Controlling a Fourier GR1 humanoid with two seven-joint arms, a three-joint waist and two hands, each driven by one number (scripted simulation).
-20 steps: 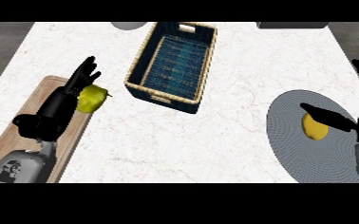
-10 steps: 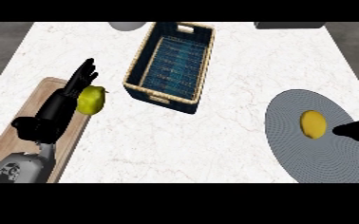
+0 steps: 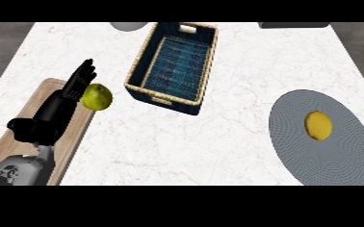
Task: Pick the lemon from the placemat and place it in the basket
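1 lemon (image 3: 318, 125) on 1 placemat (image 3: 297, 146), 1 basket (image 3: 174, 62), 1 hand on a pale surface (image 3: 220, 149).
Lemon at lower right, well apart from the upper-centre basket. Left hand (image 3: 70, 92), fingers straight and holding nothing, rests over 1 wooden board (image 3: 75, 135), 1 green fruit (image 3: 97, 96) beside it.

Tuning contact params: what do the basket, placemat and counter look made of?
Basket: looks woven, dark blue walls with tan wicker rim, matte.
Placemat: grey, fine concentric ribbing, probably woven fabric or cord.
Counter: white with faint veins, marble-like, smooth.
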